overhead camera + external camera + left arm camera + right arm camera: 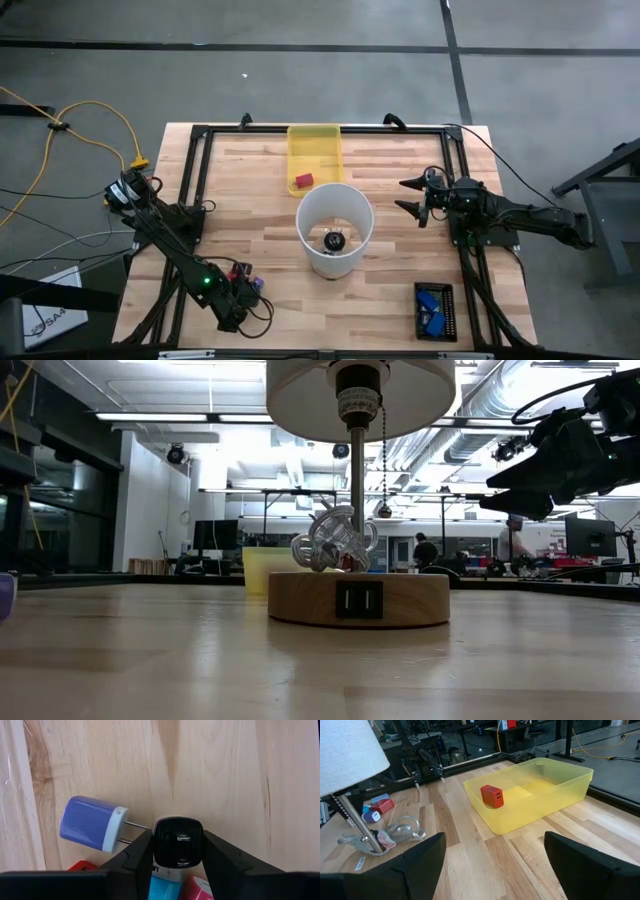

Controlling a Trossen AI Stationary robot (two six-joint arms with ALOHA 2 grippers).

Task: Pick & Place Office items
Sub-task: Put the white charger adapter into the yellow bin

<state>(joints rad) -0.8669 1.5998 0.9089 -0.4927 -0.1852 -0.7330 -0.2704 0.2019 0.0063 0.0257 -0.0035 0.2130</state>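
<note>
You have one red charger block (492, 796) lying in the yellow tray (560, 782) at the far edge of the table; judged from that, the sorting has only begun. The left gripper (178, 851) is down at the near left corner, its two fingers closed against the sides of a black charger block (178, 841) that appears to sit on the wood, so you seem to have the next piece in hand but not yet lifted. A purple plug block (92, 823) lies just beside it, prongs pointing toward the black one, with red, cyan and pink pieces partly hidden under the fingers. More blue pieces sit in a small black holder (434, 311) near the right front corner. The right gripper (412, 195) hangs with fingers spread wide and empty, beside the white lamp (335, 228) in mid-table. Most items are left to move.
</note>
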